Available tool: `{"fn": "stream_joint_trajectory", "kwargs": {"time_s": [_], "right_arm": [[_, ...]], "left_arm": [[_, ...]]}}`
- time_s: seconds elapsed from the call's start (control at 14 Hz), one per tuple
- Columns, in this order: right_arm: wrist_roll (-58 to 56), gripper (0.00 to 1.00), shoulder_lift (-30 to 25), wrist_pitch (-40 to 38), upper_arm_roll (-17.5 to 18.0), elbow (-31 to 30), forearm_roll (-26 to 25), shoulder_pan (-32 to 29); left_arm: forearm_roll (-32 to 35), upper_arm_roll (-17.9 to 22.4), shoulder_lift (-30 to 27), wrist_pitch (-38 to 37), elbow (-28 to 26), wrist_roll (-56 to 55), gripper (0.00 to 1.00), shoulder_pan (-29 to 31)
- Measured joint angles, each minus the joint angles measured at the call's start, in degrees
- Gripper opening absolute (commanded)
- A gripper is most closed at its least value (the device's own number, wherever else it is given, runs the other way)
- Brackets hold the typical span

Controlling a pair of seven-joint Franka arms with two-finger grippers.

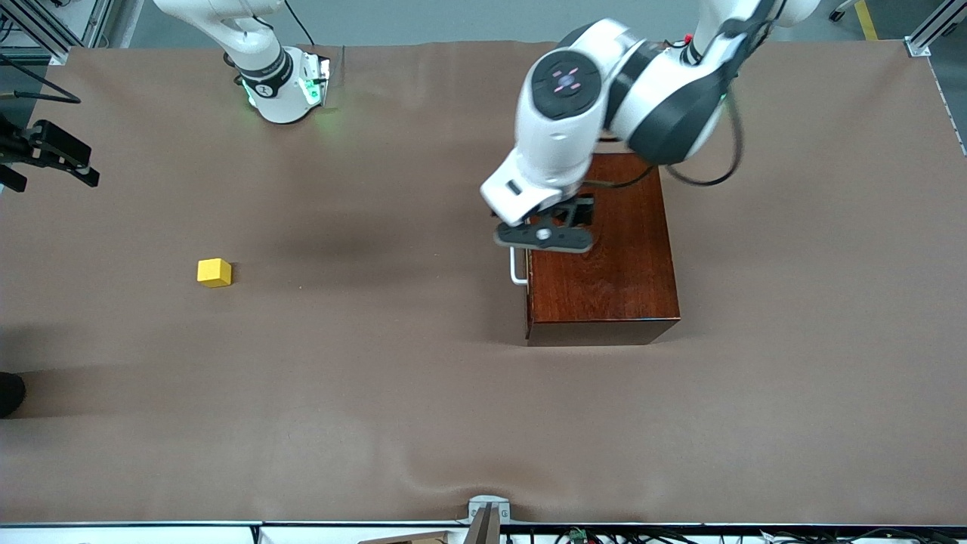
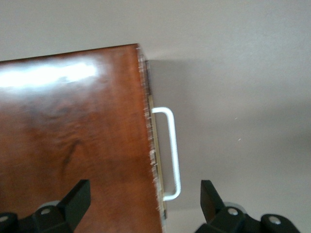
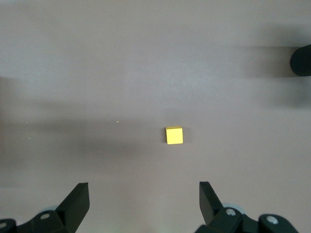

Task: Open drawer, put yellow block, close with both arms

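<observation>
The dark wooden box [image 1: 616,272] stands toward the left arm's end of the table, its drawer pushed in. The drawer's white handle [image 1: 517,269] faces the right arm's end. My left gripper [image 1: 545,237] is open and empty above the box's handle-side edge. In the left wrist view the box top [image 2: 73,141] and handle [image 2: 171,150] lie below the gripper [image 2: 144,200]. The yellow block [image 1: 214,272] lies on the table toward the right arm's end. My right gripper [image 3: 143,201] is open and empty, high above the table, with the block [image 3: 174,135] below it.
A brown cloth [image 1: 423,393] covers the table. A black object [image 1: 9,393] sits at the table's edge at the right arm's end, nearer the front camera than the block. The right arm's base [image 1: 283,83] stands at the table's top edge.
</observation>
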Motion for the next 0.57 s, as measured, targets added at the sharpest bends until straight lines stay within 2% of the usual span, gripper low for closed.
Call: {"fn": "stream_joint_trajectory", "kwargs": {"time_s": [0.21, 0.43, 0.57], "right_arm": [[0.0, 1.0, 0.0, 0.0, 0.0, 0.0, 0.0, 0.0], [0.0, 1.0, 0.0, 0.0, 0.0, 0.0, 0.0, 0.0], [0.0, 1.0, 0.0, 0.0, 0.0, 0.0, 0.0, 0.0]], "left_arm": [[0.0, 1.4, 5.6, 3.2, 2.4, -6.6, 1.0, -3.4], [0.0, 8.6, 9.7, 5.1, 3.3, -12.0, 1.0, -11.9], [0.0, 11.8, 11.8, 5.3, 3.5, -15.0, 1.0, -16.2]]}}
